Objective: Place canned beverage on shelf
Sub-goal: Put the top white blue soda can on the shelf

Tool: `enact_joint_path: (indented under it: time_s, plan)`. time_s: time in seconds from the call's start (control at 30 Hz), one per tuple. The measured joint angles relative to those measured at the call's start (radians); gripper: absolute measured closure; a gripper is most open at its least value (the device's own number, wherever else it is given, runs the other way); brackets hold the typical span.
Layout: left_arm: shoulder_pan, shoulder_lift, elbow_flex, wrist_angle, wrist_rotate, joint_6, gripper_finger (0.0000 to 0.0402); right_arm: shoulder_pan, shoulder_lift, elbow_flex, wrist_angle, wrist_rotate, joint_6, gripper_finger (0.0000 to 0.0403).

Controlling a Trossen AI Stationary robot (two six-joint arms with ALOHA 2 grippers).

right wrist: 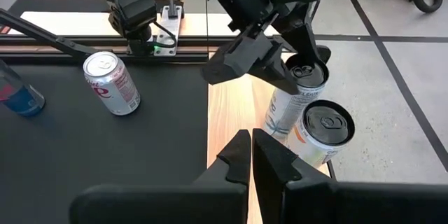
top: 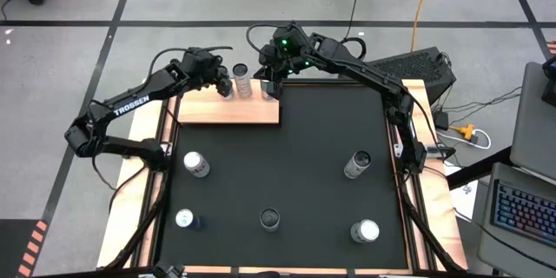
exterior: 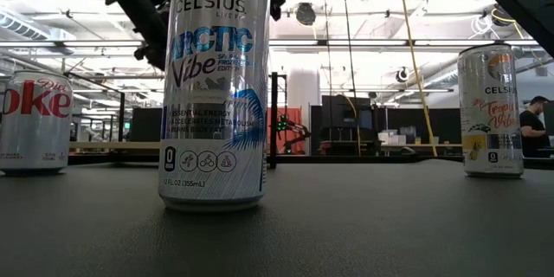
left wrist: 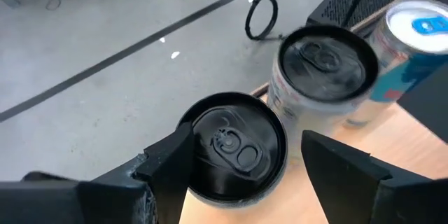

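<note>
The shelf [top: 228,111] is a light-wood board at the far left of the black mat. Two cans stand at its far edge: a black-topped can [left wrist: 323,63] and a blue-topped can [left wrist: 413,42]. My left gripper [left wrist: 238,175] reaches in from the left, open around a third, black-topped can [left wrist: 234,147]. In the high view my left gripper [top: 228,85] hides that can. My right gripper [right wrist: 250,147] hovers shut over the shelf's far right corner, holding nothing. My left gripper has the can between its two open fingers, not pinching it. The fingers come from the table's left and slant down. The can [right wrist: 294,101] is upright. The nearer can [right wrist: 322,129] hides its base, so I cannot tell whether it rests on the shelf.
Several more cans stand on the black mat [top: 287,165], among them one at the left [top: 196,165], one at the near middle [top: 270,218] and one at the right [top: 356,163]. The low view has a tall Celsius can [exterior: 214,86] up close. Floor lies beyond the shelf's far edge.
</note>
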Motion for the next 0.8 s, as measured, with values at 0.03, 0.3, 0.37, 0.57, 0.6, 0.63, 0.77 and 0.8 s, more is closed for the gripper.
enact_joint_path:
  time_s: [0.03,0.3,0.37,0.57,0.6,0.63,0.77,0.8]
  plan:
    - [-0.005,0.0,0.009,-0.015,-0.009,-0.003,0.0141,0.0,0.0,0.0,-0.002,0.0,0.0,0.0403]
    - [-0.025,0.0,0.034,-0.087,-0.085,-0.093,0.0141,0.0,0.0,0.0,-0.039,0.0,-0.001,0.0403]
    - [-0.024,-0.001,0.034,-0.102,-0.109,-0.114,0.0141,0.0,0.0,0.0,-0.04,0.0,-0.001,0.0403]
    - [-0.024,-0.001,0.034,-0.109,-0.146,-0.151,0.0141,0.0,0.0,0.0,-0.043,0.0,-0.001,0.0403]
    - [-0.024,-0.001,0.034,-0.108,-0.145,-0.151,0.0141,0.0,0.0,0.0,-0.043,0.0,-0.001,0.0403]
    - [-0.024,-0.001,0.034,-0.105,-0.145,-0.15,0.0141,0.0,0.0,0.0,-0.043,0.0,-0.001,0.0403]
    - [-0.024,-0.001,0.034,-0.094,-0.145,-0.15,0.0141,0.0,0.0,0.0,-0.043,0.0,-0.001,0.0403]
    - [-0.024,-0.001,0.034,-0.093,-0.145,-0.15,0.0141,0.0,0.0,0.0,-0.043,0.0,-0.001,0.0403]
